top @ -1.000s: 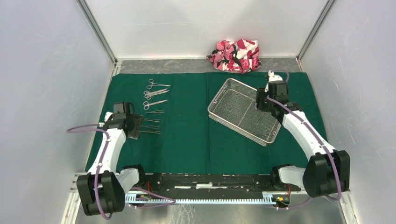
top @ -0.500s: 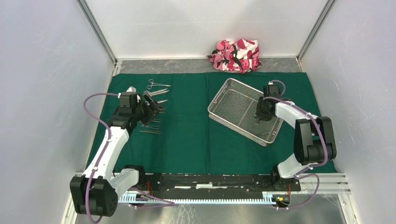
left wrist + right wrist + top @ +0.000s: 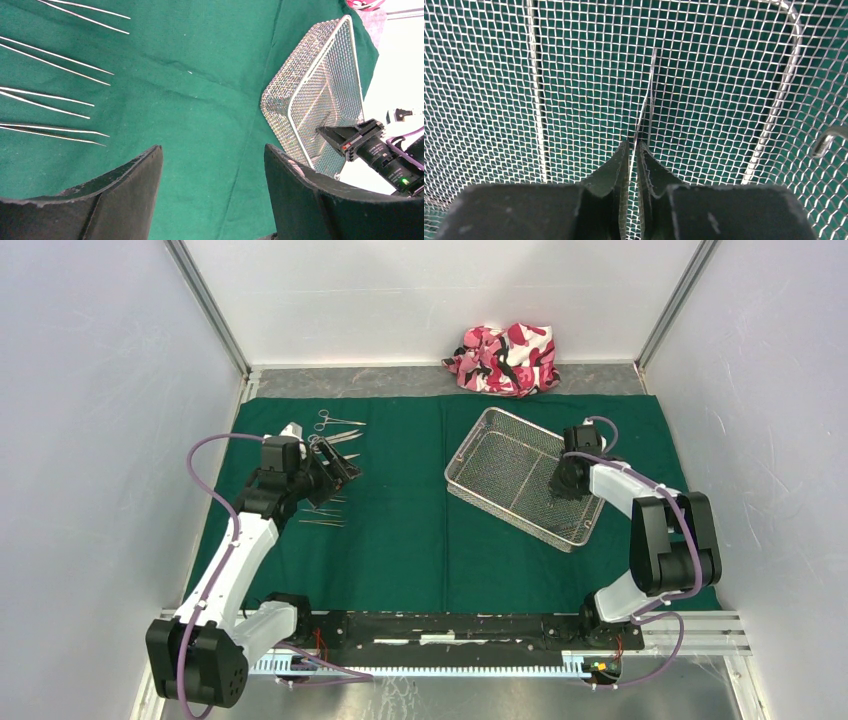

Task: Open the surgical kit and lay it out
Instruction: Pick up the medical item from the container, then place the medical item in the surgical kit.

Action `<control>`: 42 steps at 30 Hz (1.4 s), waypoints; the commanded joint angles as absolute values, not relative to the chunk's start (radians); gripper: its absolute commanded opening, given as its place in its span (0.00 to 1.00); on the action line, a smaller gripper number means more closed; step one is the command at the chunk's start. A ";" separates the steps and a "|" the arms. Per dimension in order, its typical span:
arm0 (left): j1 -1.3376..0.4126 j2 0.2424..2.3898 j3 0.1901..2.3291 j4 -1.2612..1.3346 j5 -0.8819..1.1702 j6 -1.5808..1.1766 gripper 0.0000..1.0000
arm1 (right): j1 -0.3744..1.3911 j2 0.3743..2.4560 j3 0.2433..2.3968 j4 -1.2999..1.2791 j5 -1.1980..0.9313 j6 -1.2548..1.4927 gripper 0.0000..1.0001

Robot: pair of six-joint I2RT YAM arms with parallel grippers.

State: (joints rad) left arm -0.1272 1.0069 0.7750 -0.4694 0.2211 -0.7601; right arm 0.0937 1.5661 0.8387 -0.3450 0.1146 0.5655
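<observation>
One green cloth [image 3: 420,540]: spread flat over the table [image 3: 400,382], lying beneath both sets of fingers.
Wire tray [image 3: 490,455]: sits askew on the cloth, with the right fingers lowered inside it near its right-hand edge. It lies well apart from the left fingers; the left wrist camera shows it [image 3: 320,85] beyond the open gap between them.
Camouflage bundle [image 3: 505,358]: off the cloth against the back wall, well beyond the right fingers.
Left gripper [image 3: 338,466]: fingers [image 3: 125,195] spread wide with nothing between them, hanging over the column of laid-out steel.
Right gripper [image 3: 634,150]: fingers [image 3: 616,170] drawn almost together and clamped on the tweezers. It also shows from the left wrist [image 3: 350,140], poised over the tray's mesh.
Scissors [image 3: 335,421]: ring-handled, flat on the cloth just beyond the left fingertips, at the far end of the column.
Slim steel pieces [image 3: 50,97]: several thin pairs in a row on the cloth, off to one side of the left fingers and touching neither.
Tweezers [image 3: 647,95]: pinched at one end between the right fingertips, pointing straight away from them over the mesh floor. Whether the far tip touches the mesh cannot be told.
</observation>
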 commanded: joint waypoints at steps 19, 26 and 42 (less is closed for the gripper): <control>-0.138 0.980 0.788 -0.355 0.458 -0.710 0.82 | 0.113 1.281 0.897 -0.369 0.100 0.536 0.00; -0.207 0.935 0.614 0.332 0.789 -0.952 0.82 | 0.148 1.133 0.773 0.154 -0.748 0.491 0.00; -0.441 0.948 0.574 0.825 0.677 -1.066 0.77 | 0.574 1.206 0.723 0.918 -0.894 1.067 0.00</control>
